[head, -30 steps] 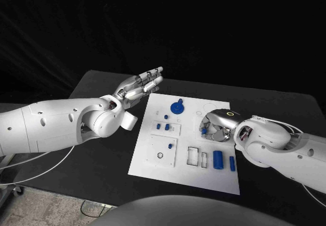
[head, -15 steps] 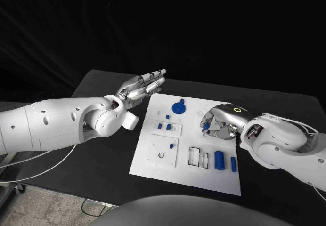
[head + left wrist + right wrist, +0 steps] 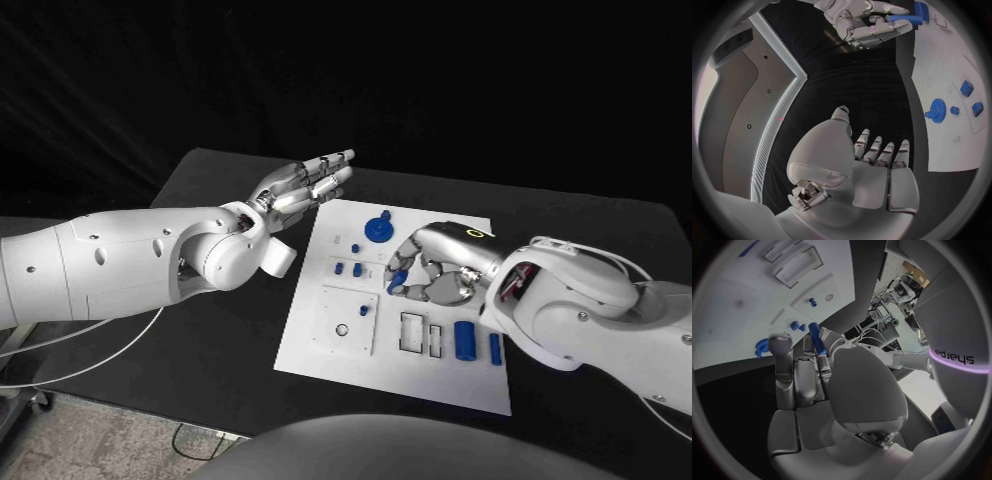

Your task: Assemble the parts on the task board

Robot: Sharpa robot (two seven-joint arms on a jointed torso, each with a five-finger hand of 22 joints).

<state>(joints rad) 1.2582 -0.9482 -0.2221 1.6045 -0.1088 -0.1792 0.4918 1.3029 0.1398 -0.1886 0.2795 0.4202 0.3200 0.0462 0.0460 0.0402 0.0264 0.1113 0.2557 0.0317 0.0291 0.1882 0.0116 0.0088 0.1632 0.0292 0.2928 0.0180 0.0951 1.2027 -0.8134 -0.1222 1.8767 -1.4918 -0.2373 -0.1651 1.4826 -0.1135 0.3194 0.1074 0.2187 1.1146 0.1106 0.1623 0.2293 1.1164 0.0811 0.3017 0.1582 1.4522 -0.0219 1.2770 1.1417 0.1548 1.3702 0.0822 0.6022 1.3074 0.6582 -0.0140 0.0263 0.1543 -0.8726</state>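
Near edge of the board (image 3: 433, 385): two blue cylinders, a thick one (image 3: 464, 339) and a thin one (image 3: 493, 347), lie side by side, long axes running near to far, beside an empty rectangular slot (image 3: 411, 332). A small ring (image 3: 340, 330) lies on the square plate toward the board's left edge. Mid-board: the right hand (image 3: 440, 265) hovers, fingers (image 3: 795, 367) curled on a blue peg (image 3: 397, 283); in the right wrist view the peg (image 3: 816, 342) lies along the fingers, its long axis pointing toward the board. Two short blue pieces (image 3: 346, 268) stand just left of the hand. Far edge: a blue gear (image 3: 378, 230) sits on the board. Left hand (image 3: 300, 183) is raised over the desk (image 3: 577, 225) off the board's far left corner, fingers (image 3: 879, 152) straight, side by side, holding nothing.
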